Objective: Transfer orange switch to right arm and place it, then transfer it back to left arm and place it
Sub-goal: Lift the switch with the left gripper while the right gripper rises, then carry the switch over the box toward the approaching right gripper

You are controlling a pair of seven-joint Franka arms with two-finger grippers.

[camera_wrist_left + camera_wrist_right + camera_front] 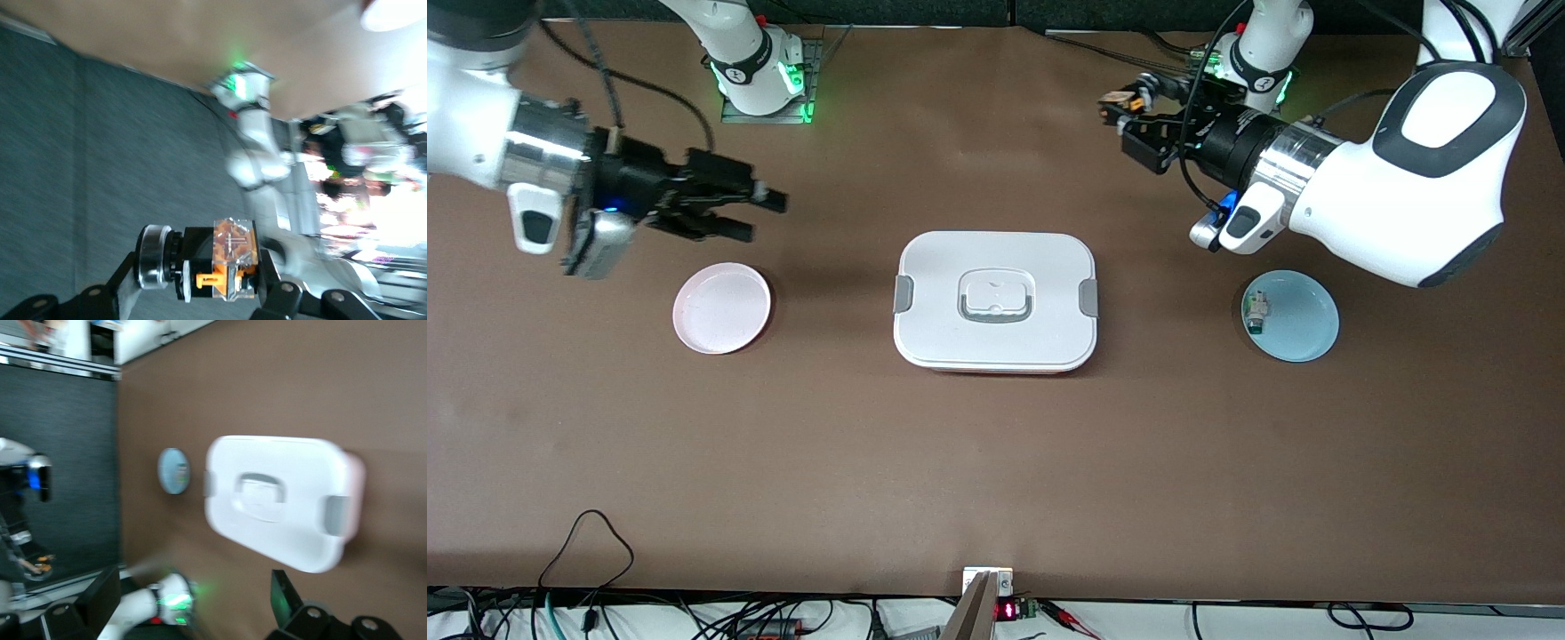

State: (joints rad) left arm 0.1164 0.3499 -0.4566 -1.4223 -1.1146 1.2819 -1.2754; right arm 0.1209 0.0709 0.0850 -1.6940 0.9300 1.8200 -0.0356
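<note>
Brown table [996, 462] | box [996, 302] central | left gripper [1125, 111] holds orange switch [1129, 102] (aloft) | right gripper [751, 213] wide

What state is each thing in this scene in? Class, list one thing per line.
Orange switch: held in the air, off the table.
Left hand: shut on the orange switch, raised over the table.
Right hand: open, empty, raised above the table by the pink plate.
Box: lid on, flat on the table.
Pink plate: empty.
Blue plate: holds the white-and-green switch.
</note>
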